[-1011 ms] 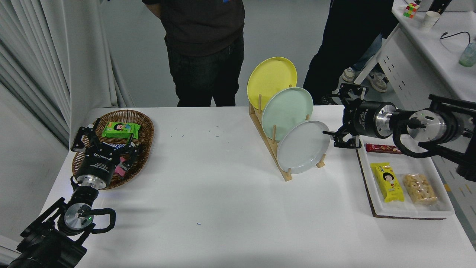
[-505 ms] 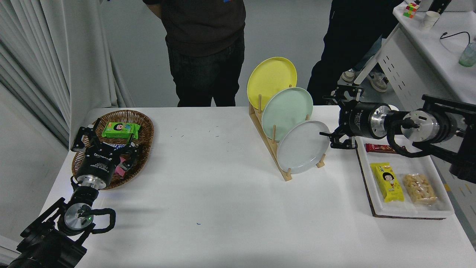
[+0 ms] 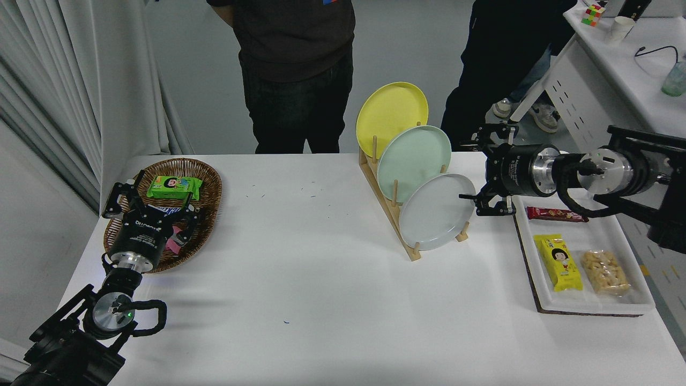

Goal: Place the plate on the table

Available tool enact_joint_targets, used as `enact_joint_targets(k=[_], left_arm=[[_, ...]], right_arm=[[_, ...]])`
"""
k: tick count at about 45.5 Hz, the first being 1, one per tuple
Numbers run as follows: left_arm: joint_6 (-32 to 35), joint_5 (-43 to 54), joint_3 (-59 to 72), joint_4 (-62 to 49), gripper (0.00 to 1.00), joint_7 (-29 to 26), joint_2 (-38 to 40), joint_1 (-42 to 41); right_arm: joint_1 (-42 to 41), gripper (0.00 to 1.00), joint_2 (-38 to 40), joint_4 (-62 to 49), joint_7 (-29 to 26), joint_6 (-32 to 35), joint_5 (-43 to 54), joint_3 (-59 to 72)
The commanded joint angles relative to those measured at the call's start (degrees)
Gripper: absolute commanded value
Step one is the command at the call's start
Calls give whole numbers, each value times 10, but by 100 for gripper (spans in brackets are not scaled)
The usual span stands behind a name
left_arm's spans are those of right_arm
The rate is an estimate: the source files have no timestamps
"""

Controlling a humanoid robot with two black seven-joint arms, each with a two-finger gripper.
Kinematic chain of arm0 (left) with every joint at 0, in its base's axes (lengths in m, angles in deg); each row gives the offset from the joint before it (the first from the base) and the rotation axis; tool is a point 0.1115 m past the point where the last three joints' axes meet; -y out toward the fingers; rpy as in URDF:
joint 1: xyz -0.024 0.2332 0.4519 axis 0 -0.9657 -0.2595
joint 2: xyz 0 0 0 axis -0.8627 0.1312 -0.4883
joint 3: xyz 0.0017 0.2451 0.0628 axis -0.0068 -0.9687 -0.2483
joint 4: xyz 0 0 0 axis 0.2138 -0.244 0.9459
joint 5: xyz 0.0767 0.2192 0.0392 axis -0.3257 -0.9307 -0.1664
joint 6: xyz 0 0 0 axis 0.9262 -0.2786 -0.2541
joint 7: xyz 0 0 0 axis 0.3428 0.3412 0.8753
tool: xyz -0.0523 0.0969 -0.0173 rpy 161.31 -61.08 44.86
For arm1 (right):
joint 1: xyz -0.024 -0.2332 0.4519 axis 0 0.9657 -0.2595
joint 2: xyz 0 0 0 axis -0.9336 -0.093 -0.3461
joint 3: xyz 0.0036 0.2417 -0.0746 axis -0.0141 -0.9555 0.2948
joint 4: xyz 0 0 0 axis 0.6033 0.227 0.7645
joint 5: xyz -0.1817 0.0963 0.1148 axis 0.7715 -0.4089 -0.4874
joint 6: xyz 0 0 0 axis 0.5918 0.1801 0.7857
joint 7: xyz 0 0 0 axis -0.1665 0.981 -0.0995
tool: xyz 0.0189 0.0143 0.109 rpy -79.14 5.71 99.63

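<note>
While three round plates stand on edge in a wooden peg rack [image 3: 399, 225] on the white worktop [image 3: 300, 279], the right hand [image 3: 471, 169] hangs at the rim of the front one, fingers spread, gripping nothing. That front plate [image 3: 435, 214] is plain pale grey, smooth, with a shallow raised rim, and leans in the rack's nearest slot; behind it stand one mint plate [image 3: 412, 161] and one yellow plate [image 3: 390, 113]. The left hand [image 3: 153, 201], fingers splayed, rests over an oval wicker basket [image 3: 206, 185] holding a green packet [image 3: 174, 187]. One white rectangular tray [image 3: 616, 308] at the right carries three snacks: a red bar [image 3: 554, 214], a yellow pack [image 3: 560, 262] and a clear bag [image 3: 605, 272]. Two people in dark clothes [image 3: 295, 64] stand at the far side.
</note>
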Motion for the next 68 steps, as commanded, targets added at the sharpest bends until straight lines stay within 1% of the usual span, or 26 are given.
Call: enact_joint_targets(k=[1, 5, 9, 14, 17, 31, 42, 46, 68], left_arm=[[0, 0, 0, 0, 98, 0, 0, 0], [0, 0, 0, 0, 98, 0, 0, -1], [0, 0, 0, 0, 98, 0, 0, 0], [0, 0, 0, 0, 98, 0, 0, 0], [0, 0, 0, 0, 98, 0, 0, 0], [0, 0, 0, 0, 98, 0, 0, 0], [0, 0, 0, 0, 98, 0, 0, 0], [0, 0, 0, 0, 98, 0, 0, 0], [0, 0, 0, 0, 98, 0, 0, -1]], right_arm=[[-21, 100, -21, -15, -10, 1, 0, 14], [-20, 100, -38, -24, -10, 6, -1, 18], [-21, 100, -38, -25, -9, 7, -4, 26], [-22, 100, -38, -28, -9, 6, -48, 26], [-26, 100, -38, -28, -9, 5, -57, 25], [-27, 100, -38, -26, -9, 7, -51, 26], [-52, 100, -38, -30, -9, 9, -48, 32], [-52, 100, -40, -29, -9, 22, -43, 39], [-41, 100, -56, -57, -10, 18, -38, 69]])
